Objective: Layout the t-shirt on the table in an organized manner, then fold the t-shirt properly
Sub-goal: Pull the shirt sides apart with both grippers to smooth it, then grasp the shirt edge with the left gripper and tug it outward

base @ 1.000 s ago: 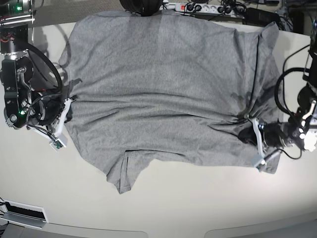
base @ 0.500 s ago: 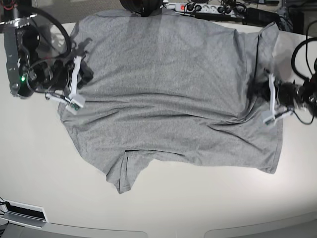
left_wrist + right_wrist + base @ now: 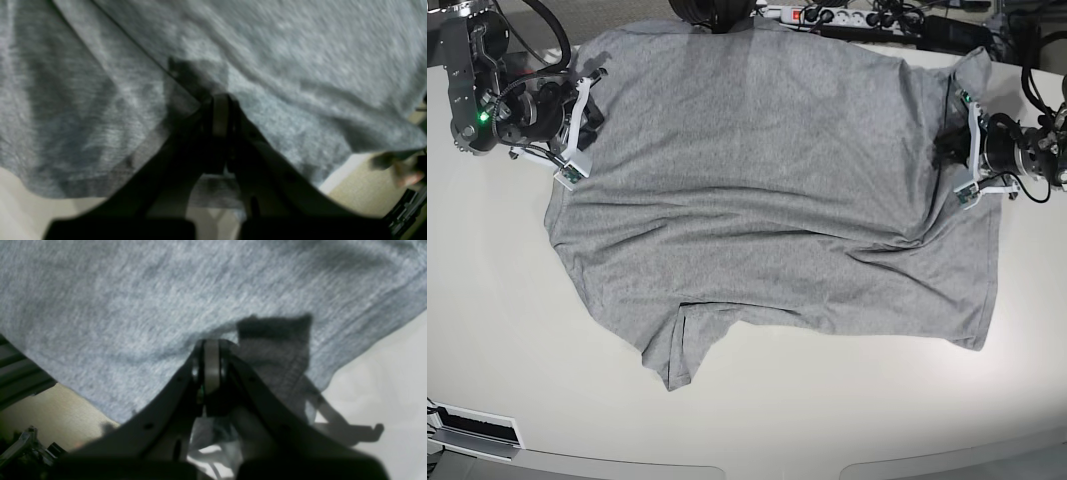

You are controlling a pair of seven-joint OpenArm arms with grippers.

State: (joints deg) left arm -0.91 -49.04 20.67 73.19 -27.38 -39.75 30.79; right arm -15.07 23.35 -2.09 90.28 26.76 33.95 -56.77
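The grey t-shirt (image 3: 767,190) lies spread over the off-white table (image 3: 827,420), wrinkled across its middle, with one sleeve (image 3: 682,345) pointing toward the near edge. On the base view's left, my right gripper (image 3: 585,105) is shut above the shirt's side edge; the right wrist view shows its tips (image 3: 210,346) closed above the t-shirt (image 3: 133,306). On the right, my left gripper (image 3: 955,148) is shut above the opposite side, and the left wrist view shows its jaws (image 3: 221,103) closed beside a seam of the t-shirt (image 3: 300,66).
A power strip (image 3: 827,15) with cables and a black object (image 3: 712,10) sit past the table's far edge. A white slotted piece (image 3: 472,430) shows at the near left corner. The table's curved front edge (image 3: 757,470) runs along the bottom.
Both grippers have moved toward the table's far edge, passing over the shirt's two sides. The cloth near each gripper now lies flatter and wider.
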